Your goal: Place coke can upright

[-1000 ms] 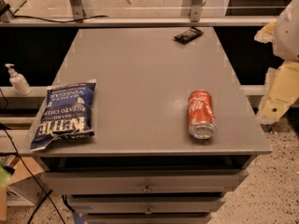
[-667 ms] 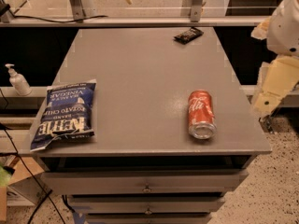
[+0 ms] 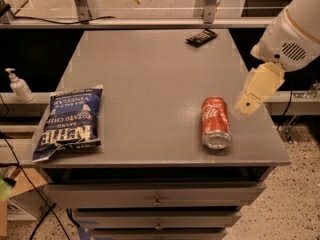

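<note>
The red coke can (image 3: 216, 122) lies on its side on the grey table (image 3: 150, 84), near the front right, with its silver end facing the front edge. My gripper (image 3: 250, 100) hangs from the white arm (image 3: 292, 31) at the right, just right of the can and a little above the table top. It does not touch the can and holds nothing.
A blue chip bag (image 3: 69, 122) lies flat at the front left of the table. A small dark packet (image 3: 201, 37) lies at the back right. A white pump bottle (image 3: 20, 86) stands on a ledge to the left. Drawers (image 3: 157, 200) sit below the table top.
My arm and gripper have moved left, in from the right edge over the table toward the can. The can and the chip bag have not moved.
</note>
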`<action>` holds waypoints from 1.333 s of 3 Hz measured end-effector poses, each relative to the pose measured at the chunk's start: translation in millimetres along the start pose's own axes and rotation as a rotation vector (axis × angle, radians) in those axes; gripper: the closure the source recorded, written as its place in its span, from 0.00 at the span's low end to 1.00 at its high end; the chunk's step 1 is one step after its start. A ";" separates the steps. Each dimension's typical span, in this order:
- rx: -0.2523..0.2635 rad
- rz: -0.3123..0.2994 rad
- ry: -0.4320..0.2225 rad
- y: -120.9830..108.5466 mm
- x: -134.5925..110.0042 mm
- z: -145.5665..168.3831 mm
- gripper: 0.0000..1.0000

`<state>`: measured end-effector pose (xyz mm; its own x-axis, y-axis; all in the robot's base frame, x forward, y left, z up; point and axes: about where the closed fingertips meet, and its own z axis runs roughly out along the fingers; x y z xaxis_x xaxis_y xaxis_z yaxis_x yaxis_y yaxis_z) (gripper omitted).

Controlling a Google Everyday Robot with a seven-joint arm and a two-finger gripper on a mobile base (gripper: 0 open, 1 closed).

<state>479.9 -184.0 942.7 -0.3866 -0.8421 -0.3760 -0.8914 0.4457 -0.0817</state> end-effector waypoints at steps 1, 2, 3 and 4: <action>0.001 0.040 0.012 -2.6 0.7 -1.4 0.00; 0.025 0.050 0.074 -9.5 6.7 9.8 0.00; 0.029 0.173 0.091 -19.8 10.8 32.1 0.00; 0.019 0.318 0.073 -29.9 16.0 53.5 0.00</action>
<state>513.0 -194.6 889.8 -0.6613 -0.6792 -0.3182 -0.7192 0.6947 0.0117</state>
